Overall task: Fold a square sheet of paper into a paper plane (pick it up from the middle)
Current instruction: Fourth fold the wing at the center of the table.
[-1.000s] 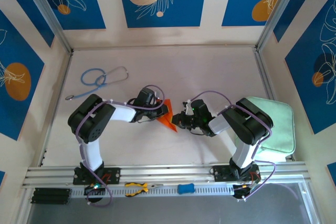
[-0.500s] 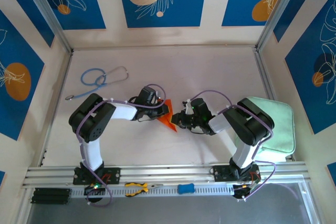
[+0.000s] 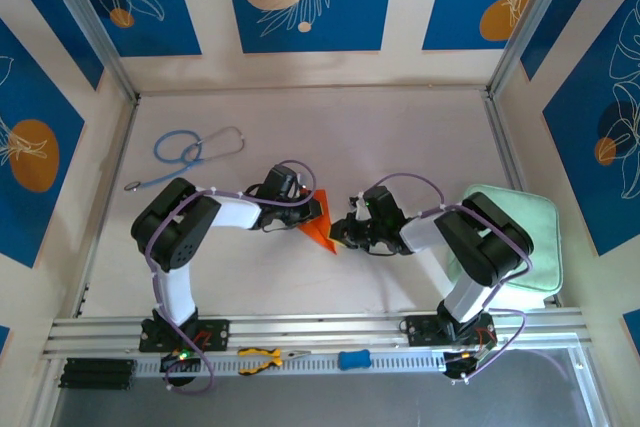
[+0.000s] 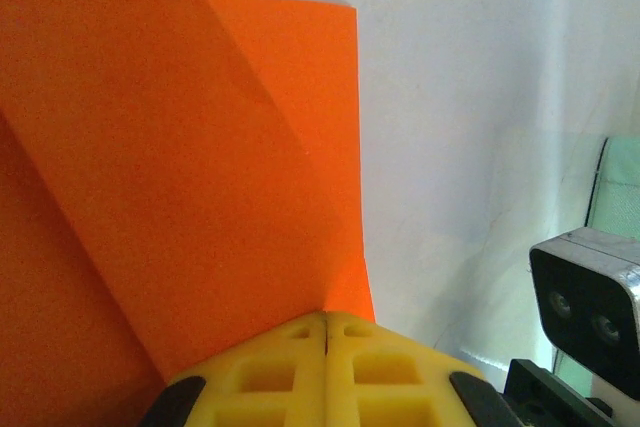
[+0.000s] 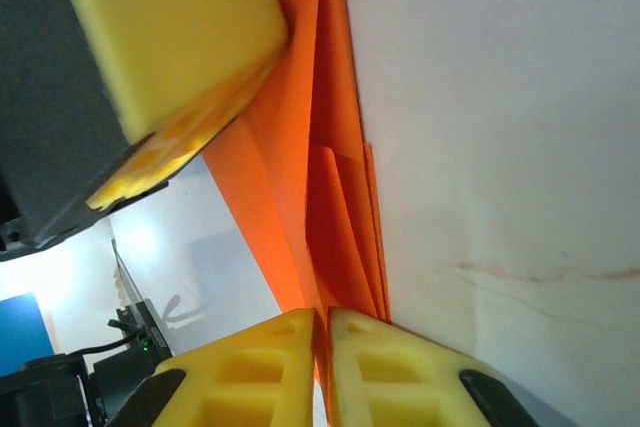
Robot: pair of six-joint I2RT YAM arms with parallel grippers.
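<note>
Orange paper [image 3: 318,225]: partly folded into layers, at mid-desk [image 3: 400,137] between the two arms.
Left gripper [image 4: 327,322]: clenched on the paper from the left.
Right gripper [image 5: 322,315]: slightly open at the layered folds on the right.
Handling advice: align the edges squarely before creasing. The thin sheet would likely tear if the grippers pull apart.

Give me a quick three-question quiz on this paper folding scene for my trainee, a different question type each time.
1. True or false: the orange paper lies flat on the table, untouched.
2. What lies at the far left of the table? A) stethoscope B) scissors C) mug
3. Which is shut on the paper: the left gripper, the right gripper, or both?
Key: 1 false; 2 A; 3 the left gripper, only it pinches the paper.
</note>
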